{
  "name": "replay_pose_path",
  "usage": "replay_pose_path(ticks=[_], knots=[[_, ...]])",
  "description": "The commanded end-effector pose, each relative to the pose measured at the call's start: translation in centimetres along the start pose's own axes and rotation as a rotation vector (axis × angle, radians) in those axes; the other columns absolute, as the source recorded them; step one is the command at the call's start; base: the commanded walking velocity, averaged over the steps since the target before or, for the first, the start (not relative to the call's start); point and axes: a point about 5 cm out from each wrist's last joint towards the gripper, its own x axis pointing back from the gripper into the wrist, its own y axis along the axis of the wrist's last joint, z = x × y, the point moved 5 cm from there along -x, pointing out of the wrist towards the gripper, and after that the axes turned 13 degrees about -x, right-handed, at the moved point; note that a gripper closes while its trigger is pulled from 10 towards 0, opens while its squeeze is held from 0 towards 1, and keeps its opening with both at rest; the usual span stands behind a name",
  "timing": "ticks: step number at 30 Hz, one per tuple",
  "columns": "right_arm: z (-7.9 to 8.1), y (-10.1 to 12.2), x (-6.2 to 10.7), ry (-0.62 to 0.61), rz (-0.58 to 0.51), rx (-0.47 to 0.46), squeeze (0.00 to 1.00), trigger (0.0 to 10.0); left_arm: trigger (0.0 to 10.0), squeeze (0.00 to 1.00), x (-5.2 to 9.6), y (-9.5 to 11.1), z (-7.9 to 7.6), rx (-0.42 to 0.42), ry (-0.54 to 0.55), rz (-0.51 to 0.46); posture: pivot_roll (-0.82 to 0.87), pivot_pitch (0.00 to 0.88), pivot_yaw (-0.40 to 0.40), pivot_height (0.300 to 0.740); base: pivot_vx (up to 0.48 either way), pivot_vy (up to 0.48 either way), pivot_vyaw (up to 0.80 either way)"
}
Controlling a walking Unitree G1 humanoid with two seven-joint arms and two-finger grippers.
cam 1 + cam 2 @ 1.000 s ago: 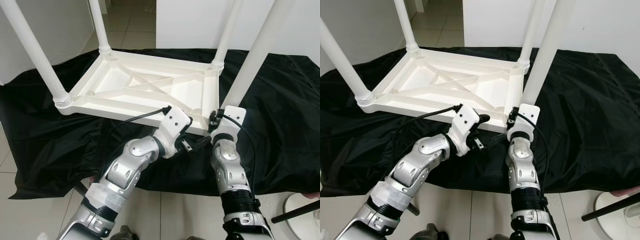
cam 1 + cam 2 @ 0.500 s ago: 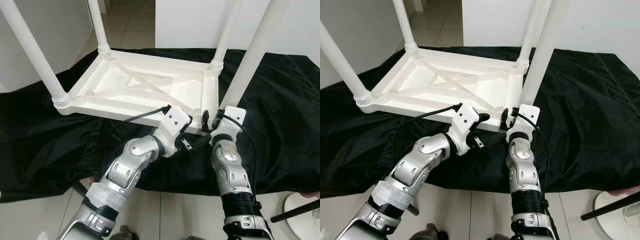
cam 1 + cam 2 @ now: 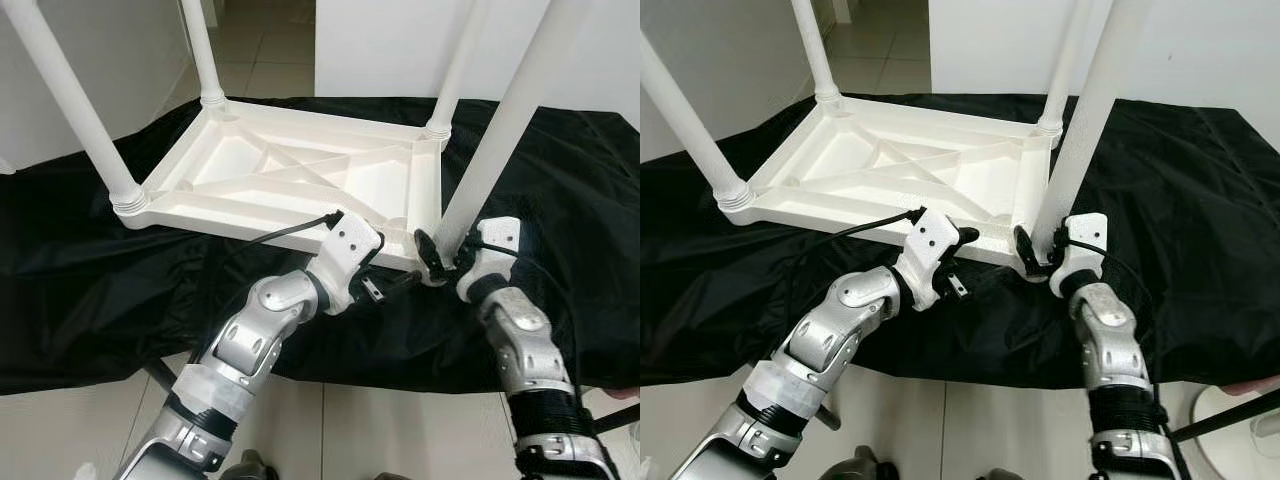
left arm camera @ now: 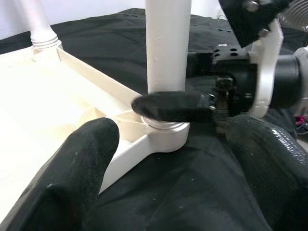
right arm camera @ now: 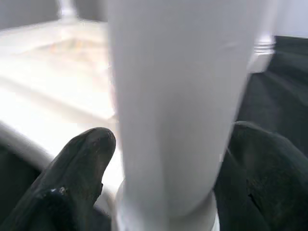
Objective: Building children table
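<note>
A white plastic table point(image 3: 300, 180) lies upside down on a black cloth point(image 3: 90, 290), all its legs pointing up. My right gripper point(image 3: 440, 262) is open around the near right leg point(image 3: 500, 130) just above its socket. In the right wrist view the leg point(image 5: 178, 96) stands between the two black fingers point(image 5: 82, 163). My left gripper point(image 3: 395, 283) is open, low beside the same corner of the table. In the left wrist view that corner socket point(image 4: 166, 137) sits between its spread fingers point(image 4: 82, 163), not touched.
Three other white legs stand at the near left point(image 3: 80, 110), far left point(image 3: 200, 50) and far right point(image 3: 455, 70) corners. The cloth ends at tiled floor point(image 3: 350, 420) near my feet. A black rod and a white round base point(image 3: 610, 425) lie at the right.
My right forearm has swung out to the right and its wrist has turned, while the gripper stayed at the base of the leg. The left arm has held still.
</note>
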Motion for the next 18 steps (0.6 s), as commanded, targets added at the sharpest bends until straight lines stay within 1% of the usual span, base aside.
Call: replay_pose_path(ticks=[1, 3, 6, 9, 10, 11, 12, 13, 14, 15, 16, 18], knots=[[0.8, -0.5, -0.2, 0.072, 0.025, 0.011, 0.0, 10.0, 10.0, 0.0, -0.2, 0.1, 0.0, -0.016, -0.018, -0.006, -0.03, 0.0, 0.038, 0.74, 0.0, 0.0, 0.0], [0.8, -0.5, -0.2, 0.072, 0.025, 0.011, 0.0, 10.0, 10.0, 0.0, -0.2, 0.1, 0.0, -0.016, -0.018, -0.006, -0.03, 0.0, 0.038, 0.74, 0.0, 0.0, 0.0], [1.0, -0.7, -0.5, 0.129, 0.052, 0.029, 0.0, 10.0, 10.0, 0.0, -0.3, 0.2, 0.0, -0.02, -0.022, -0.006, -0.04, 0.0, 0.046, 0.74, 0.0, 0.0, 0.0], [1.0, -0.7, -0.5, 0.129, 0.052, 0.029, 0.0, 10.0, 10.0, 0.0, -0.3, 0.2, 0.0, -0.02, -0.022, -0.006, -0.04, 0.0, 0.046, 0.74, 0.0, 0.0, 0.0], [1.0, -0.8, -0.9, 0.164, 0.074, 0.036, 0.0, 10.0, 10.0, 0.0, -0.4, 0.2, 0.1, -0.023, -0.023, -0.008, -0.03, 0.0, 0.047, 0.74, 0.0, 0.0, 0.0], [1.0, -0.8, -0.9, 0.164, 0.074, 0.036, 0.0, 10.0, 10.0, 0.0, -0.4, 0.2, 0.1, -0.023, -0.023, -0.008, -0.03, 0.0, 0.047, 0.74, 0.0, 0.0, 0.0], [0.7, -1.0, -1.5, 0.181, 0.096, 0.058, 0.0, 4.2, 10.0, 0.0, -0.5, 0.5, 0.1, -0.028, -0.024, -0.014, -0.03, 0.0, 0.05, 0.74, 0.0, 0.0, 0.0], [0.7, -1.0, -1.5, 0.181, 0.096, 0.058, 0.0, 4.2, 10.0, 0.0, -0.5, 0.5, 0.1, -0.028, -0.024, -0.014, -0.03, 0.0, 0.05, 0.74, 0.0, 0.0, 0.0], [0.4, -1.2, -1.9, 0.19, 0.122, 0.081, 0.0, 1.1, 10.0, 0.0, -0.6, 0.6, 0.2, -0.033, -0.025, -0.017, -0.03, 0.0, 0.051, 0.74, 0.0, 0.0, 0.0], [0.4, -1.2, -1.9, 0.19, 0.122, 0.081, 0.0, 1.1, 10.0, 0.0, -0.6, 0.6, 0.2, -0.033, -0.025, -0.017, -0.03, 0.0, 0.051, 0.74, 0.0, 0.0, 0.0], [0.0, -1.4, -2.1, 0.19, 0.139, 0.091, 0.0, 0.0, 10.0, 0.0, -0.7, 0.7, 0.3, -0.038, -0.024, -0.019, -0.02, 0.0, 0.05, 0.74, 0.0, 0.0, 0.0], [0.0, -1.4, -2.1, 0.19, 0.139, 0.091, 0.0, 0.0, 10.0, 0.0, -0.7, 0.7, 0.3, -0.038, -0.024, -0.019, -0.02, 0.0, 0.05, 0.74, 0.0, 0.0, 0.0]])
